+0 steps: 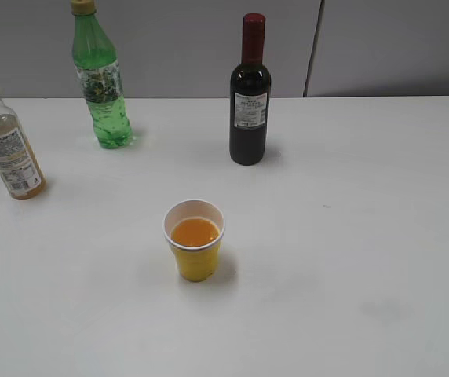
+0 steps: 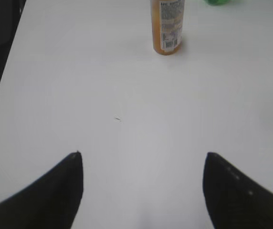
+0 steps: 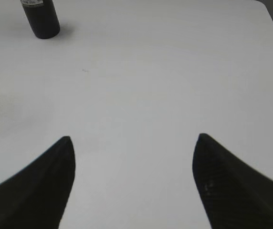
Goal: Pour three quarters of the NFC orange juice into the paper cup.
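The NFC orange juice bottle (image 1: 6, 145) stands uncapped at the far left of the white table, with orange liquid reaching well up beside its label. Its lower part shows at the top of the left wrist view (image 2: 167, 26). The yellow paper cup (image 1: 195, 240) stands in the middle of the table and holds orange juice. My left gripper (image 2: 142, 155) is open and empty, well short of the bottle. My right gripper (image 3: 134, 138) is open and empty above bare table. Neither gripper shows in the exterior view.
A tall green bottle (image 1: 100, 78) stands at the back left. A dark wine bottle (image 1: 249, 94) stands at the back centre; its base shows in the right wrist view (image 3: 41, 18). The table's left edge (image 2: 3, 90) runs beside the left gripper.
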{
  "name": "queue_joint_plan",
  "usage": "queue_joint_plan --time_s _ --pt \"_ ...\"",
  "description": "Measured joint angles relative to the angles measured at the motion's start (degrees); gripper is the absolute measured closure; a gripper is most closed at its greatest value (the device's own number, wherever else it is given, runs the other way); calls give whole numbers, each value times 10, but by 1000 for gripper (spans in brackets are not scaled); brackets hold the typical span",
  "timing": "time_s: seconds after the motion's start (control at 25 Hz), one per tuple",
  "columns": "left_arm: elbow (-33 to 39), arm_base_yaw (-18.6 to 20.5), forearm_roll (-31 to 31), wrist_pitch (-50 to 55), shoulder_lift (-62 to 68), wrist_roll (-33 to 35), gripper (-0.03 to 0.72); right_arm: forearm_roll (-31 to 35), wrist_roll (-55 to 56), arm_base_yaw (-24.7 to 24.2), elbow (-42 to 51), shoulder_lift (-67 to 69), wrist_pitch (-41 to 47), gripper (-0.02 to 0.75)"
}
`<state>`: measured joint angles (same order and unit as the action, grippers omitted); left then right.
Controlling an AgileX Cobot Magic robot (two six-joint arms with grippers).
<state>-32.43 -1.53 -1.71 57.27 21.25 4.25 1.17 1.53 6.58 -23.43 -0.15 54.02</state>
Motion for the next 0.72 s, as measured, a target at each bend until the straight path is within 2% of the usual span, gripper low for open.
queue_joint_plan --time_s 0.72 --pt "31 0 0 24 -153 0 99 0 0 0 0 0 0 160"
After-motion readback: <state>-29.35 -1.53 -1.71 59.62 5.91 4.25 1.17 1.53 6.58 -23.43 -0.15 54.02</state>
